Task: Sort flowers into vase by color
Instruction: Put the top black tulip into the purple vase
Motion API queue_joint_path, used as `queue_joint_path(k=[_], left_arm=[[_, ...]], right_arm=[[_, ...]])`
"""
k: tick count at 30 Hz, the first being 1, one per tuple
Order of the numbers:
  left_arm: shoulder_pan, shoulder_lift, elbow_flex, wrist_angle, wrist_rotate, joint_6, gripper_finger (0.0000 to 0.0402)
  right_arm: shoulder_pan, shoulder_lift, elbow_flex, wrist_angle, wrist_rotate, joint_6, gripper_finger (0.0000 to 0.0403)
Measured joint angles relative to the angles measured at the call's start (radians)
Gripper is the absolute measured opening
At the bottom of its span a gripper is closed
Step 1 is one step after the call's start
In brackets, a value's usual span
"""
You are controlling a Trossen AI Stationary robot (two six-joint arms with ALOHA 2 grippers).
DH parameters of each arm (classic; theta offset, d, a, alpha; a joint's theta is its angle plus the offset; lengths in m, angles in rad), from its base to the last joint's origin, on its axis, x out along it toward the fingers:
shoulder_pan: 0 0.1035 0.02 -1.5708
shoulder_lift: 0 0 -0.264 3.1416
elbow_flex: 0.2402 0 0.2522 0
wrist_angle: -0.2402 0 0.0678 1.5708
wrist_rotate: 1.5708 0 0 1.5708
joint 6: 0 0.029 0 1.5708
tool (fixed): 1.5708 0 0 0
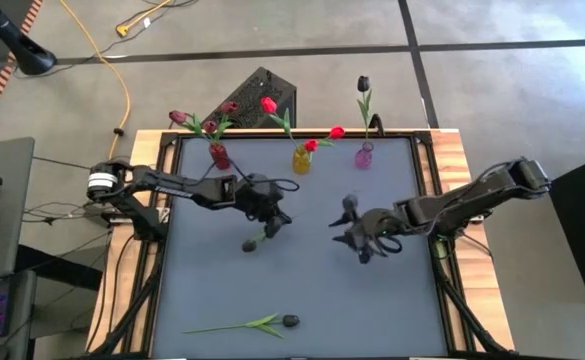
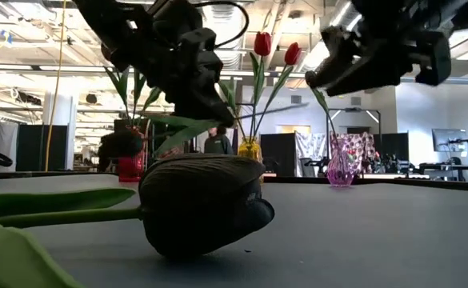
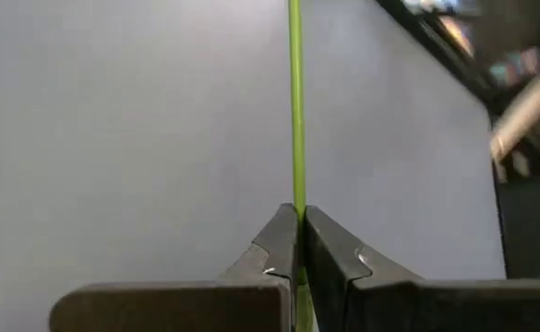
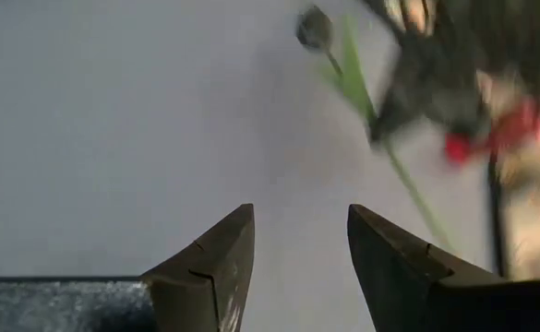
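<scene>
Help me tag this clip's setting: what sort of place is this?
Probably a robotics lab or open workshop: exposed ceiling with strip lights, a monitor on far benches, and an orange extension cord on the concrete floor beside the table.

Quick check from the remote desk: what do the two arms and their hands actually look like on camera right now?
Both arms are dark, near-black jointed links. The left arm carries a white band near its base; the right arm shows none. Dark cables trail from both bases. The left hand and right hand each end in two dark, wedge-shaped fingers tapering to blunt tips.
</scene>
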Motion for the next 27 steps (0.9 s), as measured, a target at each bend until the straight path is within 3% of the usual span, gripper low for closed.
queue_joint_path(k=[3,5,9,11,20,27], left_arm=[[-0.016,0.0,0.0,0.0,-0.049,-0.182,0.0],[-0.026,0.0,0.0,0.001,-0.039,-0.275,0.0],[-0.049,0.0,0.0,0.004,-0.021,-0.363,0.0],[-0.058,0.0,0.0,0.012,-0.023,-0.379,0.0],[-0.068,0.0,0.0,0.026,-0.034,-0.398,0.0],[-0.069,0.0,0.002,0.026,-0.018,-0.399,0.0]], right_arm=[[0.039,0.067,0.024,0.084,0.025,-0.205,0.0196],[0.061,0.116,0.041,0.131,0.1,-0.318,0.0192],[0.07,0.216,0.072,0.221,0.295,-0.463,0.0185],[0.061,0.263,0.092,0.231,0.337,-0.508,0.0182],[0.0,0.415,0.183,0.242,0.383,-0.515,0.0169],[-0.04,0.431,0.203,0.234,0.396,-0.512,0.0166]])
